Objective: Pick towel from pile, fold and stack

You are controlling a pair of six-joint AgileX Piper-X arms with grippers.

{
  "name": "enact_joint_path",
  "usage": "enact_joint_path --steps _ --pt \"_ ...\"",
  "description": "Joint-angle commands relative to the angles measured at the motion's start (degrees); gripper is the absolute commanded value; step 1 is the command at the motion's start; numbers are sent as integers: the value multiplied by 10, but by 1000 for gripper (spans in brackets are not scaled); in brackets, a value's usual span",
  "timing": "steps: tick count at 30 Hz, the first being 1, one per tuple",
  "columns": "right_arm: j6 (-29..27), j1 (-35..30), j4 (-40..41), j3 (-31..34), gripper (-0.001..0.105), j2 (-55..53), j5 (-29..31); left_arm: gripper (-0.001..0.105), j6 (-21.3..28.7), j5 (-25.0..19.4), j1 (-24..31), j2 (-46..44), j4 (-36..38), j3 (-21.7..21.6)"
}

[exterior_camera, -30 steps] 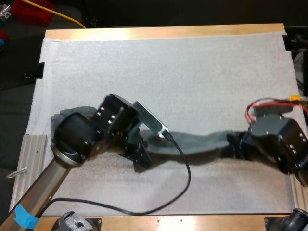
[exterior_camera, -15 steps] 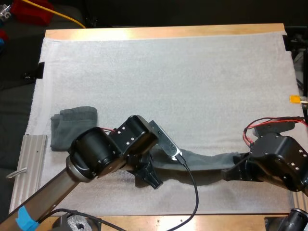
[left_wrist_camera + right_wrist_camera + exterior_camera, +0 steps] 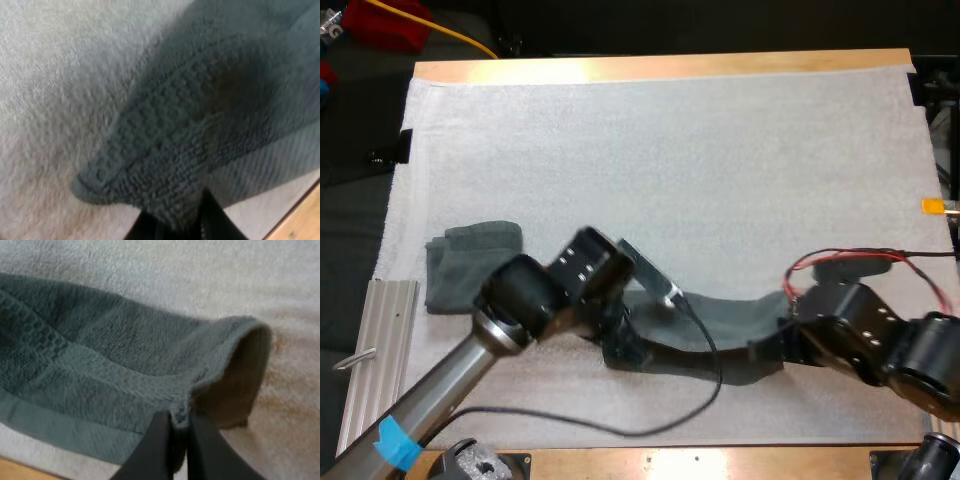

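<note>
The towel (image 3: 730, 318), dark grey-green, runs as a narrow band between the two claws over the white mat (image 3: 670, 160), toward the near edge of the surface (image 3: 660, 68), from about its middle out to the right. A shaded part of the towel shows along the band's near side.

The left claw (image 3: 625, 350) holds the band's left end. In the left wrist view its black fingers (image 3: 212, 220) pinch the waffle-textured hem of the towel (image 3: 190, 125), close to the surface's wooden edge.

The right claw (image 3: 767, 352) holds the right end. In the right wrist view its fingers (image 3: 155, 445) are pressed on the edge of the towel (image 3: 100, 370), just beside a corner that curls over into an open loop.

A second, folded towel (image 3: 470, 262) lies flat near the left edge of the mat, apart from both claws.
</note>
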Motion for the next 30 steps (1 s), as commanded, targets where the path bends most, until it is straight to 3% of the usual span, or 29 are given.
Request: enact_joint_path --steps 1,6,15,23,30 --pt "9 -4 -16 3 0 10 5 0 7 20 10 4 -15 0" --pt "25 -53 -56 4 0 64 -6 0 33 75 70 45 -18 0" --pt "28 -150 -125 4 0 142 -111 0 56 164 140 135 -44 0" --pt "63 -205 -177 4 0 206 -165 0 44 292 204 221 -83 0" --pt "113 -251 -231 4 0 247 -206 0 8 353 247 269 -112 0"
